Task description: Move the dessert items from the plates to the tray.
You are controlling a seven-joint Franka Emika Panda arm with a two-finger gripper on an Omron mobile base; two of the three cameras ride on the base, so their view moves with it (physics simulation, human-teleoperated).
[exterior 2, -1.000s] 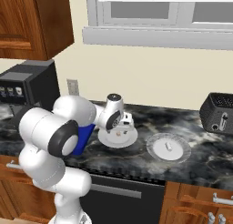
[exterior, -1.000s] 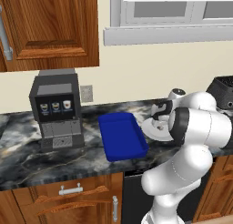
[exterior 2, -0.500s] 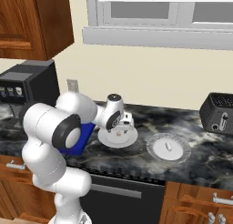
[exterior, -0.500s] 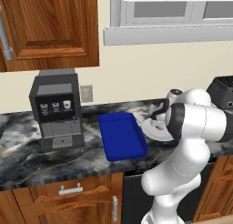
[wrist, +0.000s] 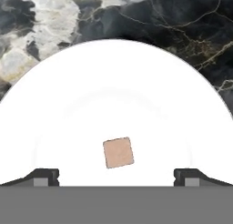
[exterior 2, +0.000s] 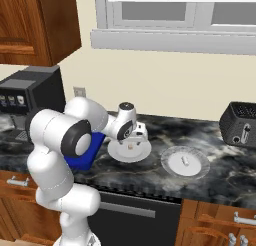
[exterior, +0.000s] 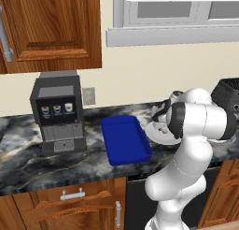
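Observation:
A tan cube (wrist: 118, 153) lies near the middle of the plain white plate (wrist: 113, 82). My gripper (wrist: 116, 176) hangs open just above it, one fingertip on each side of the cube and well apart from it. From the right base camera, the gripper (exterior 2: 135, 137) is low over the same white plate (exterior 2: 117, 153) and the cube (exterior 2: 131, 145). A white stick (exterior 2: 185, 161) rests on the pale grey plate (exterior 2: 197, 169) further right. The deep-blue tray (exterior: 123, 140) lies left of the white plate (exterior: 153, 133), partly hidden by the arm in the right base view.
A black and grey coffee machine (exterior: 58, 113) stands at the left of the dark marble counter (exterior: 28, 163). A black toaster (exterior 2: 241, 125) sits at the far right. Wall and window sill run behind; drawers lie below the counter's front edge.
The arm's elbow has swung a little toward the tray side. The hand stays over the white plate, at about the same height. Cube and stick have not moved.

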